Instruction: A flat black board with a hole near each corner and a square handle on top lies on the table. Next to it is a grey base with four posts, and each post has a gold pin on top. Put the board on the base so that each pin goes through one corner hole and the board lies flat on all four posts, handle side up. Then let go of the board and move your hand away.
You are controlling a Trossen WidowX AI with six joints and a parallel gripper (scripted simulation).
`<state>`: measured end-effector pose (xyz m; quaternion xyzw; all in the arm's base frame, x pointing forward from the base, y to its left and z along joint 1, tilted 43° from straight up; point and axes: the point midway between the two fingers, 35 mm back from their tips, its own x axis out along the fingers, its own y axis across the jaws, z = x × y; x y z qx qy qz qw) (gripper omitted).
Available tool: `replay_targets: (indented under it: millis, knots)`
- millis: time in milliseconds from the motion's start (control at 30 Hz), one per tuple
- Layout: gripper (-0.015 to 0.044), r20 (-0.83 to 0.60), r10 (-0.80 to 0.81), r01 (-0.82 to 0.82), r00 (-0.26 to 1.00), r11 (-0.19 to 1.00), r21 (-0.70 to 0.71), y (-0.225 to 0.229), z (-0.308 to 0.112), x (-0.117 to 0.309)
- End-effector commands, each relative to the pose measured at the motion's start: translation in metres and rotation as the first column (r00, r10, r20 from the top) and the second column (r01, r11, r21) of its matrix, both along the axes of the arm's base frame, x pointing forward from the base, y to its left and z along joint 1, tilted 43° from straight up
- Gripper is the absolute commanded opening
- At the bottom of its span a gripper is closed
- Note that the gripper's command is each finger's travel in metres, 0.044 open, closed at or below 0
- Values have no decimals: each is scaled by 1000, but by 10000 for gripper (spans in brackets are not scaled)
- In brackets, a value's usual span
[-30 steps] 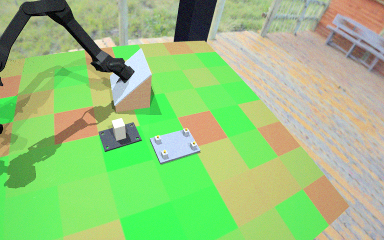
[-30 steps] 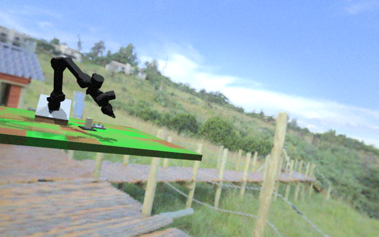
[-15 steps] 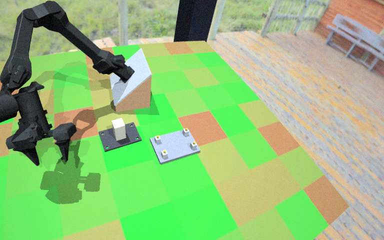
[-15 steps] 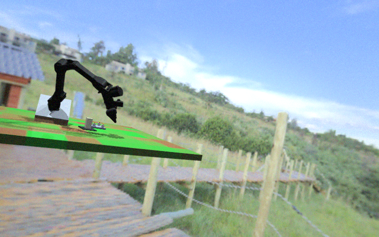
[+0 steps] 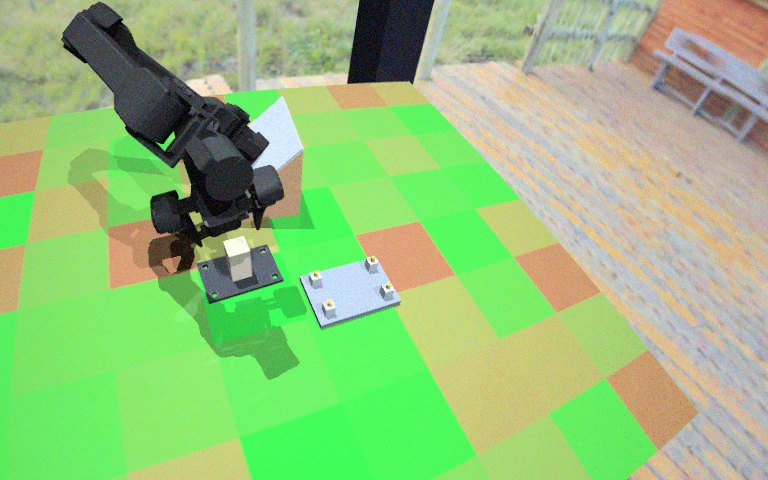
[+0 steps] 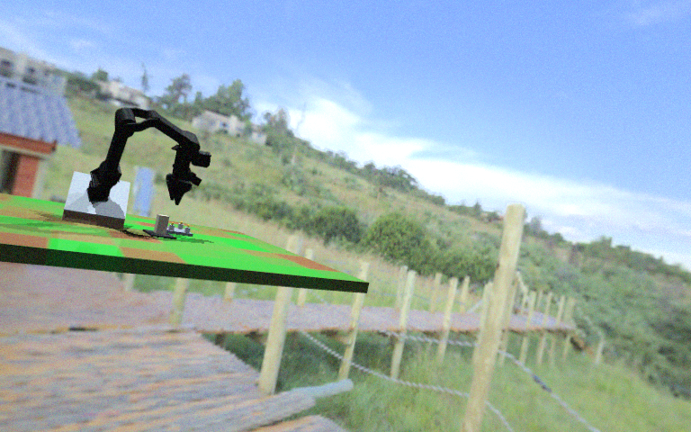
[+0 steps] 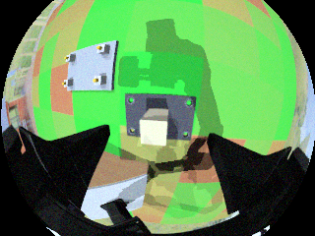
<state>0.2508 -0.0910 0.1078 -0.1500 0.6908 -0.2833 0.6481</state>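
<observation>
Okay, going by the top view for clock directions: the black board (image 5: 261, 266) (image 6: 151, 233) (image 7: 182, 118) is lying flat on the tabletop (image 5: 396, 430) (image 6: 213, 265) (image 7: 246, 88), pale square handle (image 5: 237, 257) (image 6: 162, 225) (image 7: 154, 132) pointing up. The grey base (image 5: 351, 291) (image 7: 89, 69) is just beside it, around 3 to 4 o'clock, with its four posts and gold pins sticking up. So the board isn't on the pins at all.

There's a thin strip of tabletop between the two, and their facing edges run roughly the same way, so they're apart but not by a lot. The base's 3 o'clock side is well apart from the tabletop's slanting edge.

The tool (image 5: 228, 234) (image 6: 176, 202) (image 7: 160, 134) is spread wide with nothing pinched. It's pointing down, up above the board and apart from it. In the wrist view the handle shows between the two fingertips, with room on both sides, and the base is at about 10 o'clock from the board. The sloped arm mount (image 5: 280, 135) (image 6: 94, 219) is off toward 1 o'clock from the board in the top view.
</observation>
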Motion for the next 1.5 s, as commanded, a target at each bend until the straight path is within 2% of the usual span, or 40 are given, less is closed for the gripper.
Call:
replay_targets:
  millis: [0, 233, 400, 633, 1467]
  knots:
    - [440, -105, 24, -34, 994, 995, -97, 21, -4, -21]
    - [440, -107, 25, -35, 994, 994, -99, 22, -4, -21]
    - [440, -106, 25, -35, 994, 994, -100, 0, -28, -27]
    - [440, -106, 25, -35, 994, 994, -101, -10, -40, -30]
    - [440, -105, 25, -36, 994, 994, -99, -32, -66, -34]
